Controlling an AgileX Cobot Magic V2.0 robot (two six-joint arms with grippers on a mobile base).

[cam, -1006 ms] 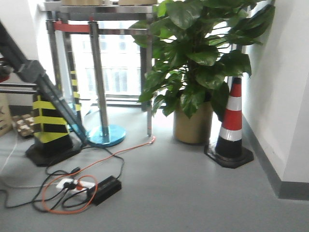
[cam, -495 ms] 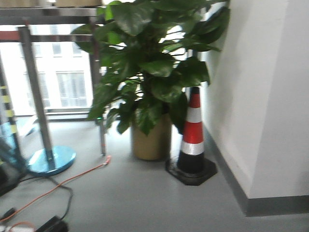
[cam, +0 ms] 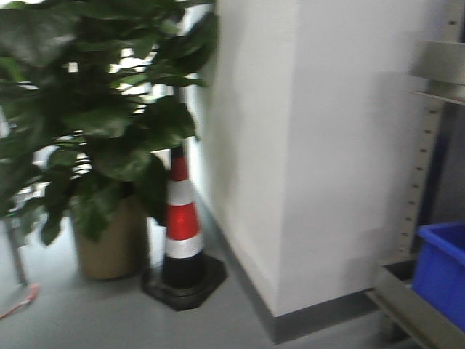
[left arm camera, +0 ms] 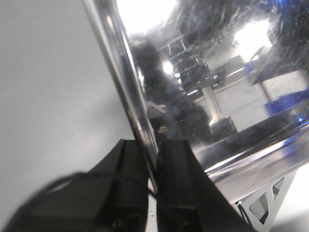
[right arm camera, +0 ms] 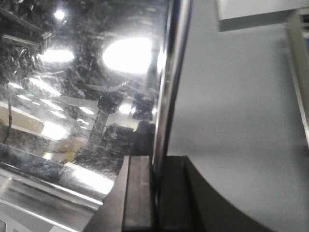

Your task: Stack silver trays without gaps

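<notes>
Silver tray (left arm camera: 217, 72) rim is what both grippers hold: the left gripper (left arm camera: 153, 181) has its two dark fingers (left arm camera: 128, 188) pressed onto the thin flat edge, one on each face, and the right gripper (right arm camera: 155, 193) pinches a matching edge between its own fingers (right arm camera: 137, 195) in the same way. It looks like one tray carried between the two arms, though no single view shows both grips together. From each pair of fingertips the rim runs straight away, with the shiny, scratched bottom spreading to the inner side and bare grey floor (right arm camera: 241, 121) on the outer side. No second tray shows near either grip, so the stack it belongs on is out of sight. Farther out, the front view is blurred and shows a white wall (cam: 312, 145), a striped cone (cam: 182, 225), a potted plant (cam: 94, 109), and a metal shelf frame (cam: 425, 167) with a blue bin (cam: 443, 269) at its far edge. The main risk is the hold itself: only a narrow strip of smooth steel sits between the fingers, so a jolt or uneven pull from the arms could let it slide or swing. Lowered tilted, one rim would likely ride up and leave a gap.
</notes>
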